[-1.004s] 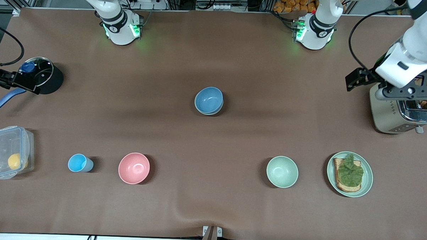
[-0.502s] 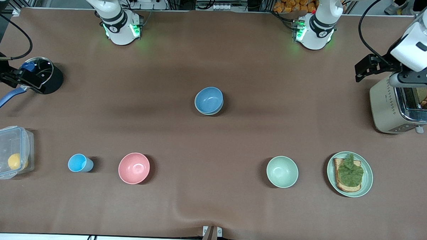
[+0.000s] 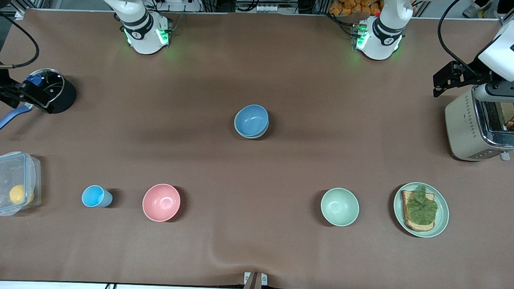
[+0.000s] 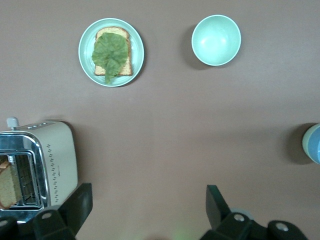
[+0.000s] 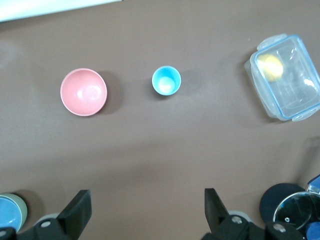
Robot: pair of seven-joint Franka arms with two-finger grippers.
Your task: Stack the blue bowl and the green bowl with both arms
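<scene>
The blue bowl sits nested inside the green bowl at the middle of the table; only the green bowl's rim and side show beneath it. The stack also shows in the right wrist view, blue bowl in green bowl, and at the edge of the left wrist view. My left gripper is open and empty, up over the toaster. My right gripper is open and empty, up over the black pot.
A paler mint bowl and a plate with toast and lettuce lie nearer the front camera toward the left arm's end. A pink bowl, a light-blue cup and a clear box lie toward the right arm's end.
The left arm has drawn upward; the right arm has stayed over the black pot. The left gripper has cleared most of the toaster's top. The bowls have not moved.
</scene>
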